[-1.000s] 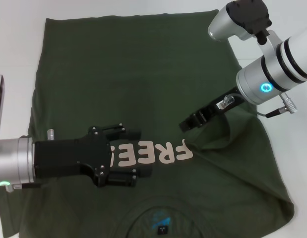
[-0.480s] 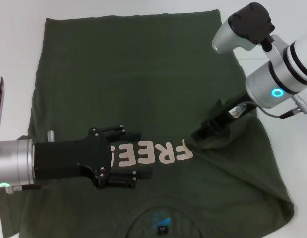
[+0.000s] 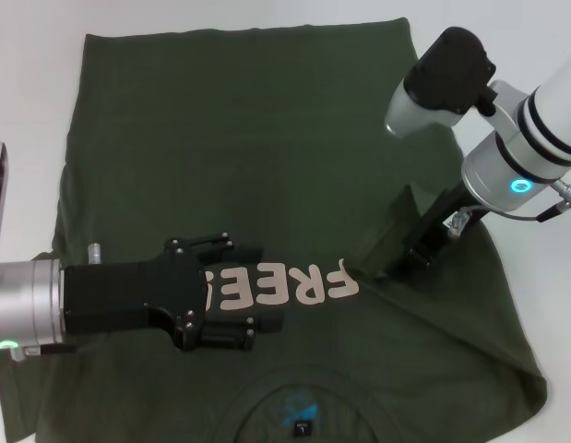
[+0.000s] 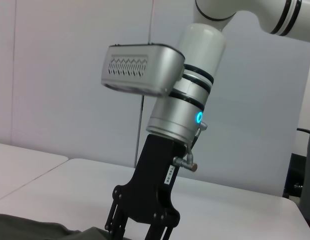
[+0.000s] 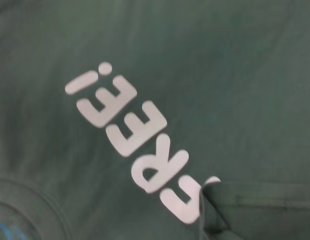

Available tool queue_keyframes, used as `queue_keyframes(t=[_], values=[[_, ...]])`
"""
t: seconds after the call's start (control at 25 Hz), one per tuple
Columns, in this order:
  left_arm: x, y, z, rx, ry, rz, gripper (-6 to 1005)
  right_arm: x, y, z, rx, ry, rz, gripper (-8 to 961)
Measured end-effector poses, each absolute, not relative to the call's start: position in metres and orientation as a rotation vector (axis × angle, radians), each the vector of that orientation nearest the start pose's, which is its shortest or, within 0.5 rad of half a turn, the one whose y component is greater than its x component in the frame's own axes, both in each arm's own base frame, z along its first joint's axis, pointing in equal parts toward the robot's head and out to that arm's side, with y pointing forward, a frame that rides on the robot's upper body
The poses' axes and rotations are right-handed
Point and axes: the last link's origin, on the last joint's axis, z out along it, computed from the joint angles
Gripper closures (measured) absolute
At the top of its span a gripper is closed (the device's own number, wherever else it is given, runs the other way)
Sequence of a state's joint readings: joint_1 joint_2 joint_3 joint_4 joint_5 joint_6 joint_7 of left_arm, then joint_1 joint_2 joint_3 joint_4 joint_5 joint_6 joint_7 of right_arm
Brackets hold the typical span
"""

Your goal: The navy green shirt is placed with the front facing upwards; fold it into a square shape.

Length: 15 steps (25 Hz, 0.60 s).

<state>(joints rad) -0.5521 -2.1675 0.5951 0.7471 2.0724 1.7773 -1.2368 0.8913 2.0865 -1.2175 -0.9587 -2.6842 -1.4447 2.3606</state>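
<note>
Right gripper [image 3: 402, 260] is opening at the folded-in right sleeve of the dark olive-green cotton T-shirt [image 3: 239, 148], spread face-up. Left gripper [image 3: 231, 305], jaws wide, is above the chest lettering. Most folding's left, probably.

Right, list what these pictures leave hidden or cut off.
- Head view: the left gripper covers the end of the lettering on the shirt.
- Head view: the bottom edge cuts off the collar.
- Left wrist view: the right gripper fingertips run below the edge.

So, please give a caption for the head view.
Left gripper over the navy green shirt; right gripper by its folded sleeve.
</note>
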Motion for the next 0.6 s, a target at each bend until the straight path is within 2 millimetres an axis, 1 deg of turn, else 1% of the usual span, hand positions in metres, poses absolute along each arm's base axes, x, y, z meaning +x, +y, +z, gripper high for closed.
queue_keyframes(t=[0.2,0.6], values=[[-0.227,0.308,-0.011,-2.863,-0.313,-0.869,123,0.165,0.406,-0.025,-2.648,0.657,-0.657,394],[-0.226,0.308,-0.011,-2.857,-0.330,-0.874,123,0.162,0.405,-0.036,-2.675,0.495,-0.699,398]])
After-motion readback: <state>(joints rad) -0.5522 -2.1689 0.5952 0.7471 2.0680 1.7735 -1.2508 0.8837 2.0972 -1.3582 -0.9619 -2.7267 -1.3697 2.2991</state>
